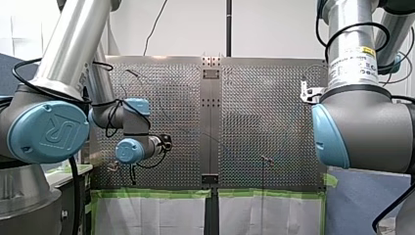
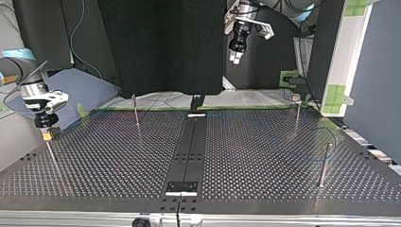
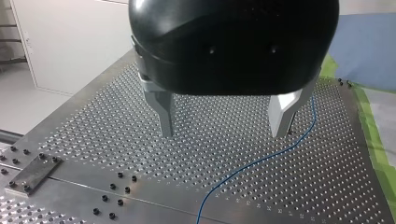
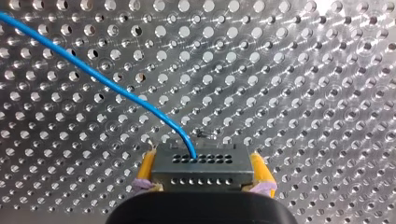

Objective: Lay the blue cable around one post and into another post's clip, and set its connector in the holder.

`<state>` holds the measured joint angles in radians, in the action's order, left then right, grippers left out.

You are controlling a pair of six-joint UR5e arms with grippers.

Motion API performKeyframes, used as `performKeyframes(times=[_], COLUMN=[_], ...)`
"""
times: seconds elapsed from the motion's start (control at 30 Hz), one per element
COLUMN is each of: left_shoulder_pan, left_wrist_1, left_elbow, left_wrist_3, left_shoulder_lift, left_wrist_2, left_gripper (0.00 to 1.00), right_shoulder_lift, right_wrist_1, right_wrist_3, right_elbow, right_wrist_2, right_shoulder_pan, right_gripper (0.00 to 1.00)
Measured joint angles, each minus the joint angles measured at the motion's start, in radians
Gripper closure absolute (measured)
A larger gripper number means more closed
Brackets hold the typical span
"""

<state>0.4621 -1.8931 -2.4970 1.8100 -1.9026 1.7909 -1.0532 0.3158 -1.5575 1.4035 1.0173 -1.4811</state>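
Note:
In the right wrist view my right gripper [image 4: 203, 182] is shut on a grey connector [image 4: 203, 164] held between its yellow pads [image 4: 145, 169]. The blue cable [image 4: 93, 70] leaves the connector's face and runs off over the perforated plate. In the top view my right gripper [image 2: 46, 128] hangs at the left, above a thin post [image 2: 52, 156]. My left gripper [image 3: 223, 126] stands open above the plate with nothing between its metal fingers [image 3: 163, 112]. The cable [image 3: 261, 161] lies on the plate under and beside it. In the top view my left gripper [image 2: 235, 56] is high at the back.
In the top view, thin posts rise from the plate at the back left [image 2: 135, 111], the back right [image 2: 297, 116] and the near right [image 2: 324, 163]. A faint loop of cable [image 2: 334, 141] lies near the right posts. A dark rail [image 2: 189, 151] runs down the plate's middle.

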Motion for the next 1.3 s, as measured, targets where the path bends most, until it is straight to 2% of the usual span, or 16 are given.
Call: performKeyframes(times=[0.77, 1.3], left_shoulder_pan=[-0.001, -0.002], left_wrist_1=[0.000, 0.000], left_elbow=[0.000, 0.000], left_wrist_3=[0.000, 0.000], left_shoulder_lift=[0.000, 0.000], left_wrist_2=[0.000, 0.000], left_gripper=[0.00, 0.00], right_shoulder_lift=[0.007, 0.013], right_wrist_1=[0.011, 0.040], right_wrist_3=[-0.009, -0.034], right_elbow=[0.001, 0.001], right_wrist_2=[0.002, 0.002], right_shoulder_pan=[0.003, 0.004], right_gripper=[1.00, 1.00])
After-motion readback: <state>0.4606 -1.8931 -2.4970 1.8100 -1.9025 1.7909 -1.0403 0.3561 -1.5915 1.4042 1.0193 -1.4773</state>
